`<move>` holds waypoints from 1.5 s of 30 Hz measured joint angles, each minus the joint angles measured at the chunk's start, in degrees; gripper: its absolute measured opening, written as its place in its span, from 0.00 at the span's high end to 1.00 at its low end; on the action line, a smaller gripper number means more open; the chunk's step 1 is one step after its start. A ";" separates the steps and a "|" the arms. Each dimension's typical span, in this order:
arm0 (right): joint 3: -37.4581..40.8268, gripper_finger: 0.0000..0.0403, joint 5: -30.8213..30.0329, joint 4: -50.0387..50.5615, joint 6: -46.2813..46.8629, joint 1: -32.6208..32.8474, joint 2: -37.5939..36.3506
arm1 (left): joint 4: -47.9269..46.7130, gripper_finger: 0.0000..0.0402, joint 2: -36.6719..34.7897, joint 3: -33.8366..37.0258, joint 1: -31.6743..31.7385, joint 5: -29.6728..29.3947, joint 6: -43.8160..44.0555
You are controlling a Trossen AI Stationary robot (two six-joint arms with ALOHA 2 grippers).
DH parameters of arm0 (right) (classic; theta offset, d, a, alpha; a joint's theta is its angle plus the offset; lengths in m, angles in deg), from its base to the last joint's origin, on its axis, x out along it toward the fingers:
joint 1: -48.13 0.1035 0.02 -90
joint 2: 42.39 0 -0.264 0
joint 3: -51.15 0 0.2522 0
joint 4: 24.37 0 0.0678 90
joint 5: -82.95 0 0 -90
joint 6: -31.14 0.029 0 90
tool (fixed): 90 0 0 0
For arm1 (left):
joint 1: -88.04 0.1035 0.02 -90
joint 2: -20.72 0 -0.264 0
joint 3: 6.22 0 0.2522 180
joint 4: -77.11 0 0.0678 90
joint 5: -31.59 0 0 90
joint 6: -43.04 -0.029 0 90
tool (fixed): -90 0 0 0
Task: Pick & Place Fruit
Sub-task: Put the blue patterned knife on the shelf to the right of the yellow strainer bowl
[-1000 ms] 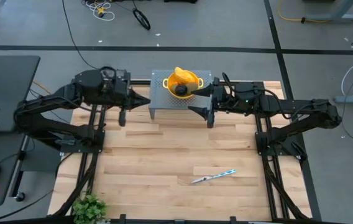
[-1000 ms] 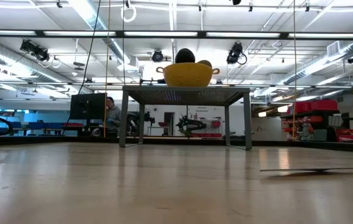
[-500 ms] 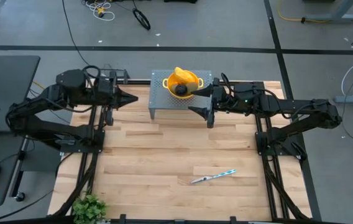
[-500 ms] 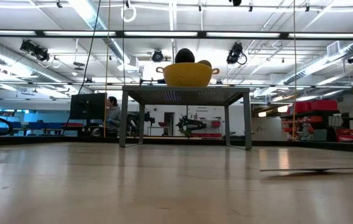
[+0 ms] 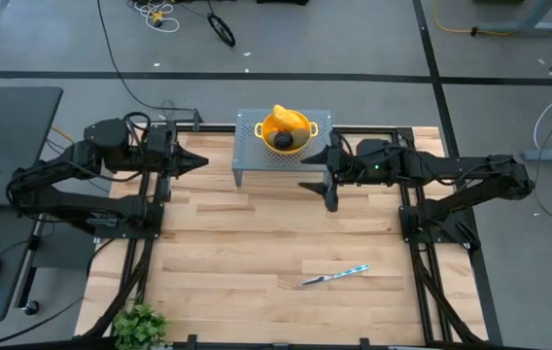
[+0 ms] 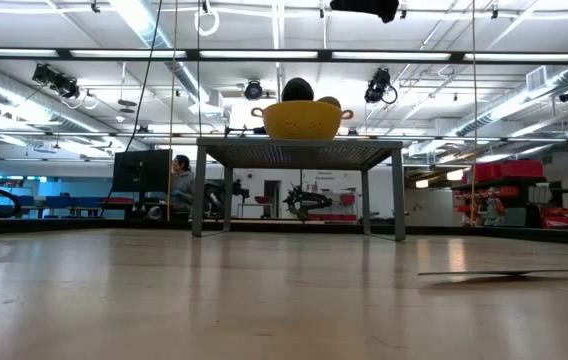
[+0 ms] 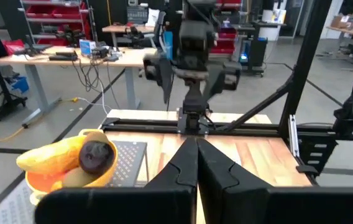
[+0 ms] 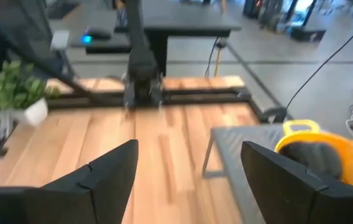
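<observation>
Fruit (image 5: pixel 283 128): smooth, rounded, heaped | bowl (image 5: pixel 300 132): yellow, perforated | stand (image 5: pixel 249 146): grey mesh

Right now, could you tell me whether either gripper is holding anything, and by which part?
Nothing is held. The left gripper is shut on nothing, and the right gripper is open and empty beside the stand. The fruit sits in the yellow bowl.

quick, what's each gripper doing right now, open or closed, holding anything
Left gripper: closed, holding nothing, back at the table's left edge.
Right gripper: open, empty, beside the yellow bowl.
</observation>
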 joint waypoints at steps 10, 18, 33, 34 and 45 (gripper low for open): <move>0.00 0.37 0.00 2.32 -0.02 3.84 0.00 | -0.31 1.00 -2.62 0.00 0.01 -1.10 -0.33; 0.00 0.48 1.15 2.71 -1.27 6.41 0.00 | -0.51 1.00 -2.33 0.00 -0.01 -1.08 -0.32; 0.00 0.90 5.05 10.07 -2.62 14.63 0.00 | -0.52 1.00 -2.30 0.00 -0.01 -1.08 -0.62; 0.00 0.91 5.05 10.08 -2.62 14.96 0.00 | -0.52 1.00 -2.30 0.00 -0.01 -1.08 -0.84; 0.00 0.93 4.94 10.53 -2.51 17.02 0.00 | -0.54 1.00 -2.30 0.00 0.01 -1.08 -0.79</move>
